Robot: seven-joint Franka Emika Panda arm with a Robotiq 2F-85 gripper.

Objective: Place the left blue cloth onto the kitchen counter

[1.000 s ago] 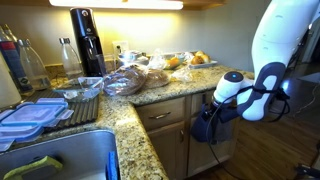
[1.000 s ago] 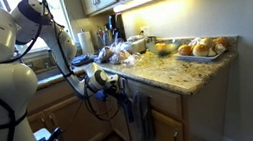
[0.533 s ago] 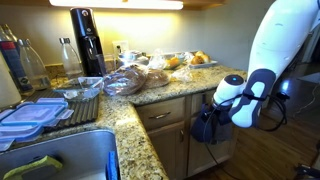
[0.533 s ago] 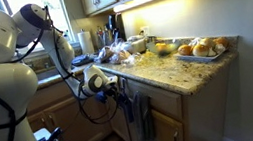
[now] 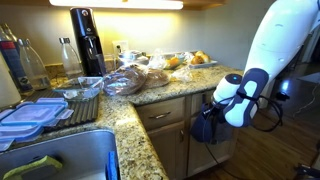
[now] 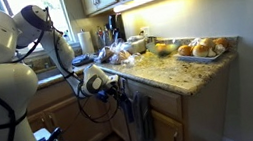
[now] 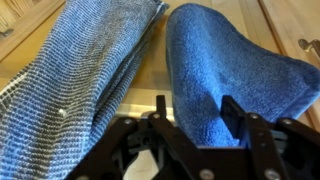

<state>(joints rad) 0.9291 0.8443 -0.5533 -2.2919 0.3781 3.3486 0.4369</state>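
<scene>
One royal-blue cloth [image 7: 235,75], one grey-blue towel [image 7: 80,80]

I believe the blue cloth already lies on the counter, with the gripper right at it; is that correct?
Not quite: the blue cloth hangs against the wooden cabinet front, not on the counter, as the wrist view shows. The gripper is right at it.

Pretty much only the big white robot arm [image 5: 275,40] moved. Its black-and-white forearm section [image 5: 250,95] was hanging low and out to the side a second ago. It's now swung in toward the light wooden cabinet front [image 5: 165,135], so it sits steeper. The round white wrist joint [image 6: 91,81] slid back a touch too.
</scene>
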